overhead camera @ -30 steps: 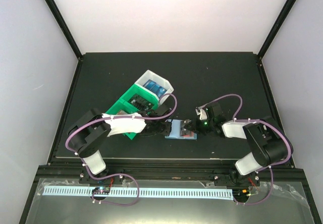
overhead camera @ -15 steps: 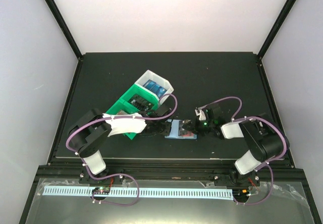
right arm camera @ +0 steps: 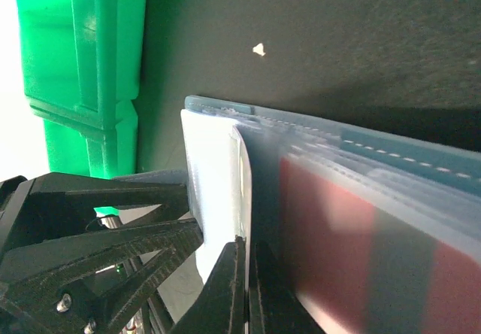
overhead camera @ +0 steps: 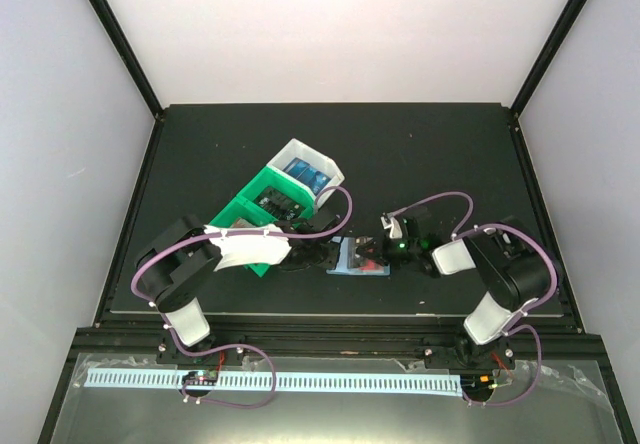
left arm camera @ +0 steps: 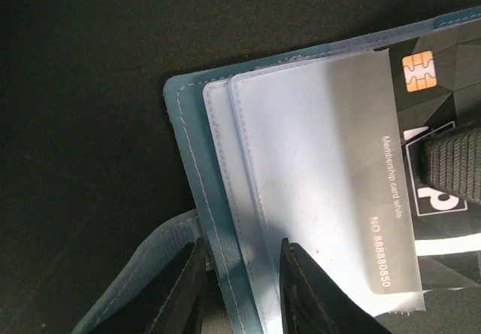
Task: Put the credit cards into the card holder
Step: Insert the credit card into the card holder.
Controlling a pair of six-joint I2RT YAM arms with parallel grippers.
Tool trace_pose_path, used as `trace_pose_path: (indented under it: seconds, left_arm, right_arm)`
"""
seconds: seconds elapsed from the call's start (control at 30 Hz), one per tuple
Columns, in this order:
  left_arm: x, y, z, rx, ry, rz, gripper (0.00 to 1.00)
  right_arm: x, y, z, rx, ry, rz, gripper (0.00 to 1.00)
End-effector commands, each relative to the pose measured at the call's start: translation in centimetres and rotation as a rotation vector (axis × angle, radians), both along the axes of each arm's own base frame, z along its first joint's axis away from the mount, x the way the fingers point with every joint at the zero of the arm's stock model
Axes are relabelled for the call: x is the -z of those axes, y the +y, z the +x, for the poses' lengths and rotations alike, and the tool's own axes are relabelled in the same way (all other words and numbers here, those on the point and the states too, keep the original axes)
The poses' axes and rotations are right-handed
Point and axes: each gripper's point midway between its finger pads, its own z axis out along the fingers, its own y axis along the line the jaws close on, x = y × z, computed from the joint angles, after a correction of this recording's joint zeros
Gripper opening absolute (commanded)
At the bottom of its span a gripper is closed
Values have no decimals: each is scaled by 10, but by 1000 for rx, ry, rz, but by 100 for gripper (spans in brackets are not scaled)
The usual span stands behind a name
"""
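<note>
The teal card holder [overhead camera: 351, 262] lies open on the black tabletop [overhead camera: 450, 154], near its front edge, between the two arms. It sits just right of a green bin [overhead camera: 245, 216]. A white bin [overhead camera: 300, 147] stands against the green bin's far end and holds a blue card [overhead camera: 305, 174]; dark cards show inside the green one.

The left pincer [overhead camera: 325, 257] comes at the holder from the left. In its wrist view the two fingers [left arm camera: 184, 289] stand narrowly apart, with the holder's stitched teal edge and the edges of the clear sleeves [left arm camera: 316, 176] filling the gap between them. It is not grasping the card holder at that edge. A loose teal flap hangs off to the outside of one finger.

The right pincer [overhead camera: 376, 255] reaches in from the right and is clenched tight. One ribbed finger lies flat on a black card [left arm camera: 440, 97] with a gold chip [left arm camera: 418, 71]. The card is slid partway under the top clear sleeve, and white membership lettering and a number show through the plastic. The chip end is outside the sleeve.

From the right wrist, a thin pale edge runs straight into the closed fingertips. Beside it, a red card [right arm camera: 331, 236] sits blurred behind a sleeve. The holder's teal spine runs along the top of that view, with the green bin off to the left.
</note>
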Motion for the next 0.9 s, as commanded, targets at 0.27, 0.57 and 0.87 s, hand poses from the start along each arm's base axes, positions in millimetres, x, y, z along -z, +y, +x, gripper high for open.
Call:
trace_pose_path:
  seconds: [0.27,0.57,0.87]
  left_arm:
    - [22,2,-16,16,65,37,29]
    - [22,3,-16,13,63,40,28]
    - [21,0,-17,23,65,26,28]
  right_arm:
    - [11,8,-7,4,3,-35,10]
    - [-4,-5,-6,62,-47,-96,45]
    - [-3,-12,-6,67,-38,-189,56]
